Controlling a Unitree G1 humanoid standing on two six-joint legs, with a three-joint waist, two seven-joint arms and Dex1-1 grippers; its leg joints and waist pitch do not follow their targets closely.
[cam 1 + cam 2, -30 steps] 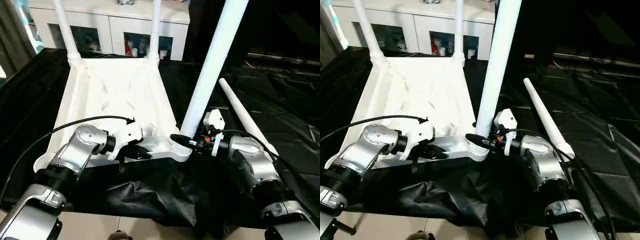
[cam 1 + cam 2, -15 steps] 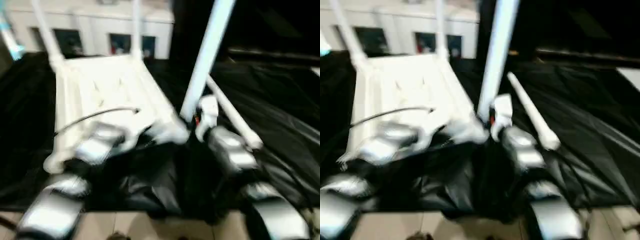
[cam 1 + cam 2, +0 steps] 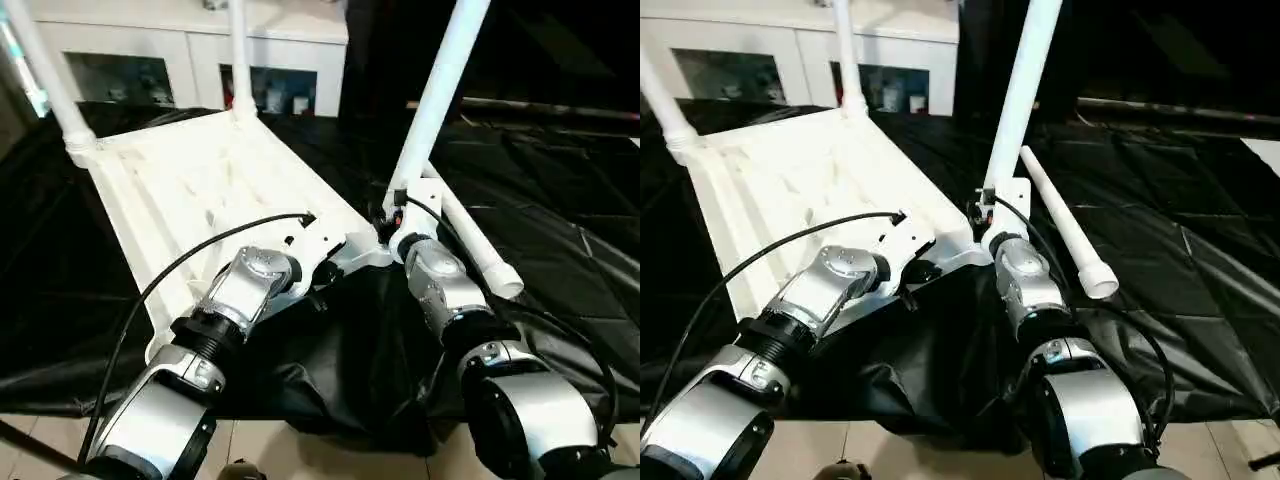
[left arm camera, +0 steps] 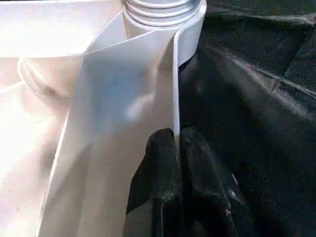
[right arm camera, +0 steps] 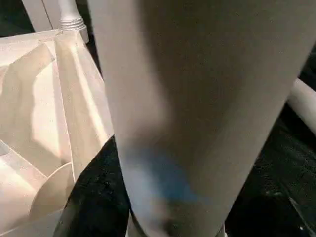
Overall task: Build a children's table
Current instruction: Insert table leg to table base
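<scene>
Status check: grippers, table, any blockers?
Left gripper shut on tabletop rim. Right gripper holds third leg at corner socket. Fourth leg loose on black sheet. No blockers.

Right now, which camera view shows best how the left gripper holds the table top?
The left wrist view: the left gripper is shut on a thin edge wall of the table top, a finger on each side. In both eye views the fingers show only small past the white wrist housing. The right wrist view shows the top's ribs, not this grip.
</scene>
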